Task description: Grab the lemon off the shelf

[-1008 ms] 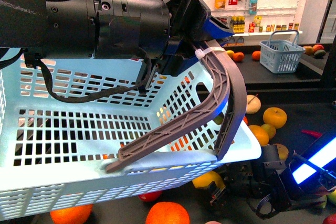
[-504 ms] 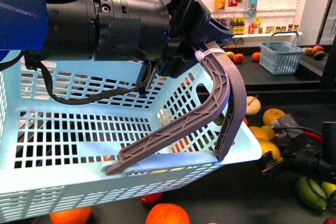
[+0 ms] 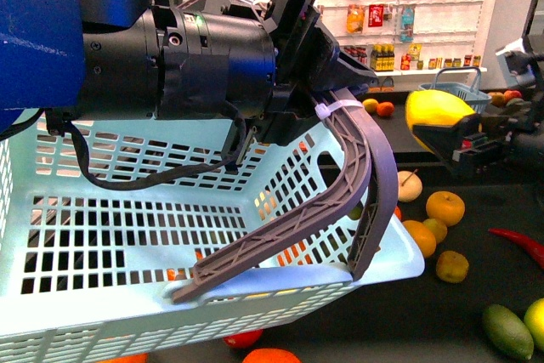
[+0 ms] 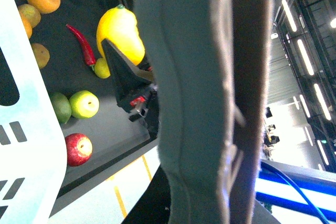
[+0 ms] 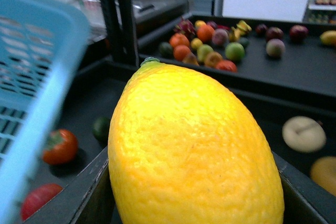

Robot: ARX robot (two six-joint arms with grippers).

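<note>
You are at the end of the pick. The lemon (image 3: 433, 110) is off the shelf (image 3: 476, 295) and hangs in the air above the dark tier, to the right of the pale blue basket (image 3: 102, 210) and about level with the top of its handle (image 3: 374, 159). Your right end effector (image 3: 449, 133) is holding it. The right wrist view shows the fruit filling the space between the two dark fingers (image 5: 86, 192), which are spread only as far as its width and press on either side of its lower half. The grasp looks secure, though the pointed tip sticks well out beyond the fingers. The oranges (image 3: 445, 207), the red chilli (image 3: 518, 244) and a green fruit (image 3: 508, 331) lie on the tier below, well apart from the lemon, so nothing is likely to snag. Your left end effector (image 3: 333, 74) appears to be closed around the top of the grey handle and carries the basket tilted in front of the camera, but its fingers are mostly hidden, so treat that as a likely reading. If the lemon is meant for the basket, your next move calls for carrying it left over the rim, keeping clear of the raised handle. Hold the same squeeze until the fruit is above the open mesh floor.
</note>
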